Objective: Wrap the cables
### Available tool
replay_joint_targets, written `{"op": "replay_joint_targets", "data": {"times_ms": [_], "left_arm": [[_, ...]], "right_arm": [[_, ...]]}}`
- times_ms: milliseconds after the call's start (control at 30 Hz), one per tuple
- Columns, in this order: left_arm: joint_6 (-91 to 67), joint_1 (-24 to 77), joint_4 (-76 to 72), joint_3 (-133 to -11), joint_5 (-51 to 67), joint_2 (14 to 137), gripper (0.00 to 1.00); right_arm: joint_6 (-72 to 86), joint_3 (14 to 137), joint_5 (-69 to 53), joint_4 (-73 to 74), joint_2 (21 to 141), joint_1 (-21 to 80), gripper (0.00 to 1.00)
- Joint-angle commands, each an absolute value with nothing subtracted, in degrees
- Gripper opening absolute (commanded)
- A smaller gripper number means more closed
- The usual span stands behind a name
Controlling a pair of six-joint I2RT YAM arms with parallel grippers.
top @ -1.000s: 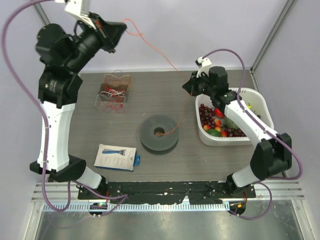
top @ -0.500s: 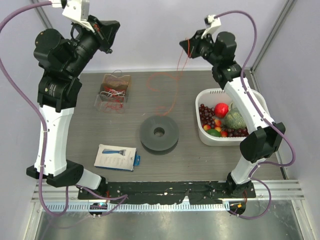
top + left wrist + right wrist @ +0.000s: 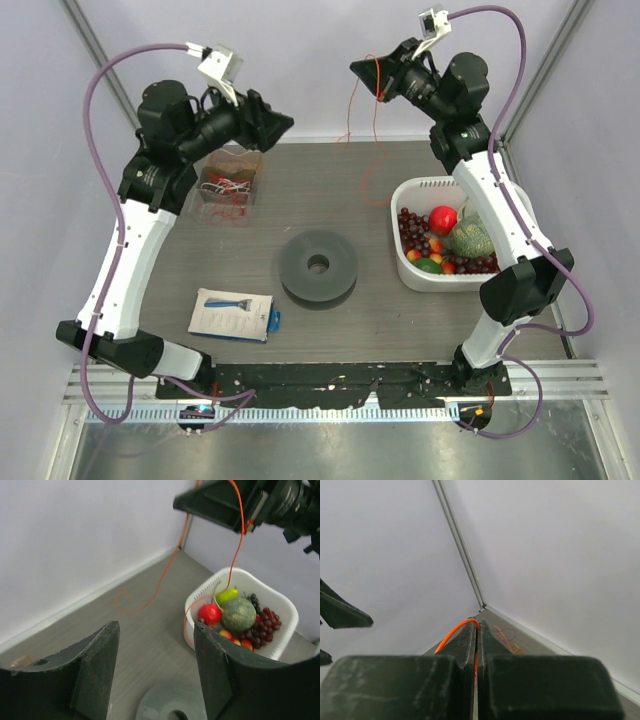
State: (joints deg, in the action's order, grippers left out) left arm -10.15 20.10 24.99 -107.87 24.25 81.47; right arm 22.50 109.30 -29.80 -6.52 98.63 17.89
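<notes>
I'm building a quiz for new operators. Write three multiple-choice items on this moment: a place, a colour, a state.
1. Where does the grey spool lie? A in the left gripper; B on the table; C in the right gripper.
2. What colour is the cable the right gripper holds? A blue; B orange; C green.
3. How is the left gripper? A open, empty; B shut on the cable; C shut on the spool.
1 B, it lies flat on the table, away from both arms. 2 B, an orange strand hangs from its shut jaws. 3 A, its wrist view shows the jaws spread with nothing between.
</notes>
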Motion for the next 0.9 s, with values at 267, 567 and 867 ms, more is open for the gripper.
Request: {"op": "replay_joint_targets", "data": {"times_ms": [267,567,867], "left_arm": [[-18.54,19.16,6.61,-83.43,44.2,74.8,0.66],[-25.31,19.16,-4.22,-74.18,47.64,72.6,0.68],[-18.2,18.37,-0.18,-71.73,46.67,74.09,0.65]], "right_arm": [[23.9,110.83,-30.94,-12.04,94.4,18.11,0.01],[27.86,110.48,-31.11,-13.62,93.52,19.16,0.01],[29.09,112.49,-32.08,-14.94,94.22,20.39,0.01]]}}
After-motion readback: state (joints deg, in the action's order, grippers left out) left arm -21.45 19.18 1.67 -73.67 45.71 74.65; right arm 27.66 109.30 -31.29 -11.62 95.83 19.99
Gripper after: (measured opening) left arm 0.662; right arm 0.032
